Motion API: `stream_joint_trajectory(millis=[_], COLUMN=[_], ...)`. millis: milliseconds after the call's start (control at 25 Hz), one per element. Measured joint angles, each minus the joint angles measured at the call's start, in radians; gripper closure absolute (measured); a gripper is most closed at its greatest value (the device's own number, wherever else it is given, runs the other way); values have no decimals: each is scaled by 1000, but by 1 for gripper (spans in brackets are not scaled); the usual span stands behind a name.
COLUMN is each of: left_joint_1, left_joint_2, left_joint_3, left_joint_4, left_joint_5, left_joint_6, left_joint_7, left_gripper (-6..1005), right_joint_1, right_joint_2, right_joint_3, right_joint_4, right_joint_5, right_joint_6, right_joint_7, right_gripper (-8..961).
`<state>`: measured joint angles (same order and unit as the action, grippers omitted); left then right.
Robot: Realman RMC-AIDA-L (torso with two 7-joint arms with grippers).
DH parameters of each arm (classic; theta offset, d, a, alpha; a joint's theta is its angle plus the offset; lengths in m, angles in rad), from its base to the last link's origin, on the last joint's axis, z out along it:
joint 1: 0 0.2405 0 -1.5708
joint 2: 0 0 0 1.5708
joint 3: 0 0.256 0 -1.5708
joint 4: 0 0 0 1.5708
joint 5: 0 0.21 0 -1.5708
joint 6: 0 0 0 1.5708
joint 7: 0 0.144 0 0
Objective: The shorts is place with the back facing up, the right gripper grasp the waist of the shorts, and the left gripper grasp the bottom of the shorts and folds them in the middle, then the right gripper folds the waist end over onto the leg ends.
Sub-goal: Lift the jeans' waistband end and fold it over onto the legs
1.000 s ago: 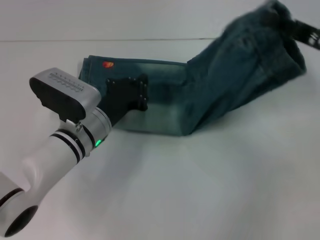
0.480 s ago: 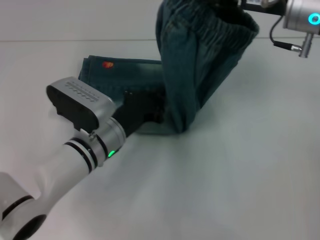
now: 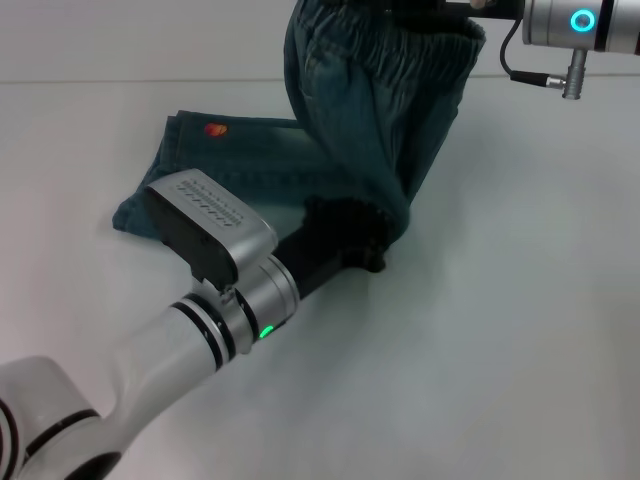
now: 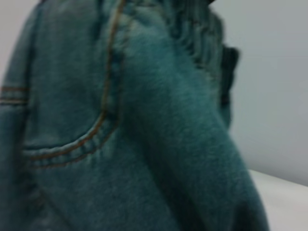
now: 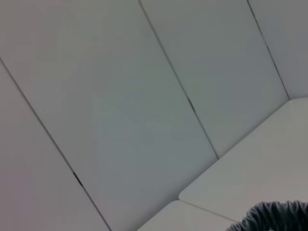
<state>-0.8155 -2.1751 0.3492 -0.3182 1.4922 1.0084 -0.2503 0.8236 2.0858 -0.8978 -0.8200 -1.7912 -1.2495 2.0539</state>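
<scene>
- The black two-finger right gripper, on a silver wrist with a blue ring light, sits at the far edge of the head view; its fingers are clamped on the puckered elastic waist of the shorts, holding it off the white table.
- The blue-green faded denim shorts hang below this gripper as a soft, creased column; the leg ends lie flat on the table beyond the left gripper, one bearing a small orange-red print.
- The black left gripper, green-lit on its silver wrist, rests low against the fold line, its tips under the denim; finger spread cannot be told.
- The left wrist view shows close denim with a curved orange-stitched pocket seam.
</scene>
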Motion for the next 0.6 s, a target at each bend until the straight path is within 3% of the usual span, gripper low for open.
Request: stream_joint_trajectory(millis=[440,600], left_joint_1=[20,84], left_joint_2=[0,0], left_joint_3=[-145,-157], left_joint_4=[-44,-47], left_joint_5=[179,189], left_joint_6=[-5,100], left_joint_7=[22,22], left_gripper=[997,997], right_joint_1=[-7,-20], right_joint_2=[0,-2], right_joint_3=[-30,-29], right_joint_4=[-1,-4], right_joint_5=[-2,-2], right_joint_6=[13,11], right_joint_7=[8,8], right_gripper=[863,864])
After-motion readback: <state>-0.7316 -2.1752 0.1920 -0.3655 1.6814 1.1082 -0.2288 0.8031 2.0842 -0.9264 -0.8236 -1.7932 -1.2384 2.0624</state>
